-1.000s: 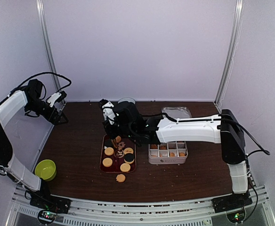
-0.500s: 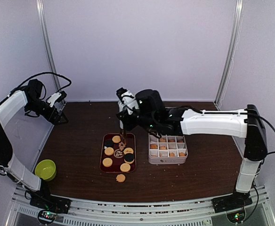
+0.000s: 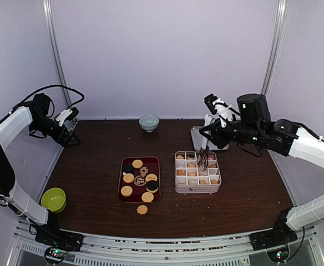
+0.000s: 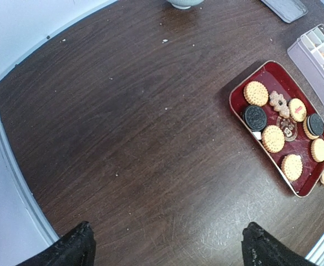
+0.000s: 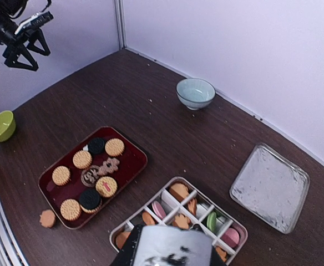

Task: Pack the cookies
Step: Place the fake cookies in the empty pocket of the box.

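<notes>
r gripper [image 3: 202,160] above box [image 3: 198,189], can't tell if pinching: aim for a gap btw packed cookies [image 3: 181,172], release low.

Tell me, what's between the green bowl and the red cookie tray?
Nothing, just bare brown table between the green bowl and the red tray. The top view shows it.

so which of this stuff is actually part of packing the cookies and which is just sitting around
Part of the job:
- cookies on the red tray
- loose cookie on the table beside it
- divided box, partly filled
- clear lid, probably the box's

Just lying about:
- pale blue bowl at the back
- green bowl near the left arm's base
</notes>
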`<state>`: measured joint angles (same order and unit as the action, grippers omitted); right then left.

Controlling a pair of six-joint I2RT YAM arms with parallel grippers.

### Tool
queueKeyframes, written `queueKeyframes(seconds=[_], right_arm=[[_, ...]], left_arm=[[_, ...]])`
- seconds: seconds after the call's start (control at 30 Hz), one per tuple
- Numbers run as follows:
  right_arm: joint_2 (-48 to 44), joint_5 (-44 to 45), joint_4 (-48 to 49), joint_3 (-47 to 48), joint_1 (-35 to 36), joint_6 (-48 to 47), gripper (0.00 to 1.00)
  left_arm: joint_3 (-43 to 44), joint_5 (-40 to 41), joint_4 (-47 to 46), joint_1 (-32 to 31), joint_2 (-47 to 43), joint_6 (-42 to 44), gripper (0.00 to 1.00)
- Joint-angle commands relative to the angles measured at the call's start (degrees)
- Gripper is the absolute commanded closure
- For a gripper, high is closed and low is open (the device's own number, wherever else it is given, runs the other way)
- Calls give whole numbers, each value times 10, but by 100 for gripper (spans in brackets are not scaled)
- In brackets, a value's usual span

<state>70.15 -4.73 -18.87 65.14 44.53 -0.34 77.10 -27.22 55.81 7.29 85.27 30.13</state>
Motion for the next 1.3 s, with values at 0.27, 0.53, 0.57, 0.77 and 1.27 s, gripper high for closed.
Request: queueKeyframes(seconds=[0.27,0.53,0.57,0.77,1.27], right_arm=[[-85,56,-98,-64,-31,-41,100],[-42,45,-86,-31,-33,-70,100],[-39,46,-82,-29,-34,-73,100],[-24,39,-44,-27,-40,-73,100],[-20,43,29,-66,-42,-66,100]], left_arm=[[13,-16,5,0,11,-3,5],[6,-11,5,0,5,-1,5],[6,-11,5,0,5,-1,5],[8,-8,5,1,4,0,5],[5,-6,5,1,4,2,5]])
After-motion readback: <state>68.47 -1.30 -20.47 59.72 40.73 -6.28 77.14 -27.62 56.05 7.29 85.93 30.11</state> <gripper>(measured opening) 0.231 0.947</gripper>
